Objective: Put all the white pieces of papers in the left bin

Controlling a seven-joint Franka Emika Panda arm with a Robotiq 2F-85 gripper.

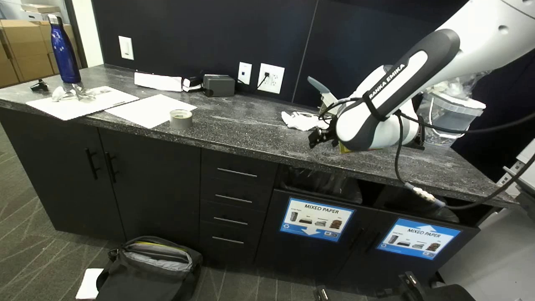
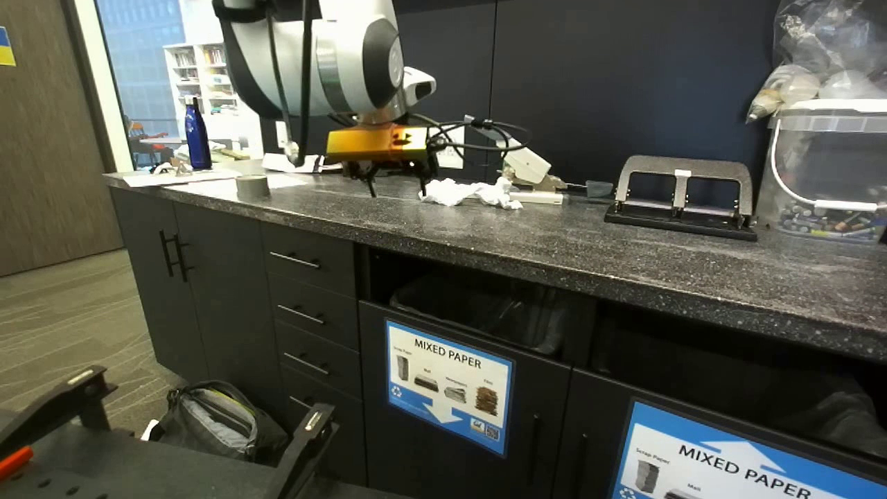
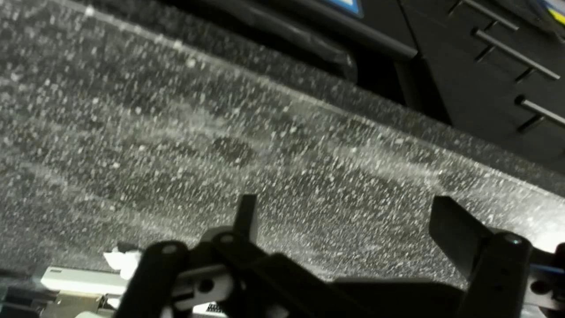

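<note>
1. The white pieces of paper (image 2: 471, 193) lie crumpled on the speckled counter (image 2: 665, 270), seen as a single heap in both exterior views; how many pieces it holds cannot be told.
2. A pale stapler (image 2: 528, 166) is just beside the heap. Whether the two touch is unclear.
3. In the wrist view a bit of the paper shows at lower left, outside the span of the fingers (image 3: 454, 229).
4. The end effector (image 3: 344, 198) is released: its fingers are spread wide, with bare counter showing between them. In an exterior view they point down at the counter, beneath an orange-yellow casing (image 2: 378, 143).
5. The left bin (image 2: 443, 461) is below the counter, its dark front bearing a blue-edged MIXED PAPER sign (image 2: 449, 384) with an arrow pointing down. A clear liner (image 2: 485, 312) shows in the gap above that front.
6. Next to it is the twin bin (image 1: 397, 267), with a similar sign whose arrow points up.
7. Past the stapler stand a hole punch (image 2: 682, 197) and a clear bucket (image 2: 828, 163).
8. Toward the opposite end are two flat sheets (image 1: 146, 108), a tape roll (image 1: 181, 120) and a blue bottle (image 1: 64, 52).
9. A dark bag (image 1: 146, 276) rests on the floor.
</note>
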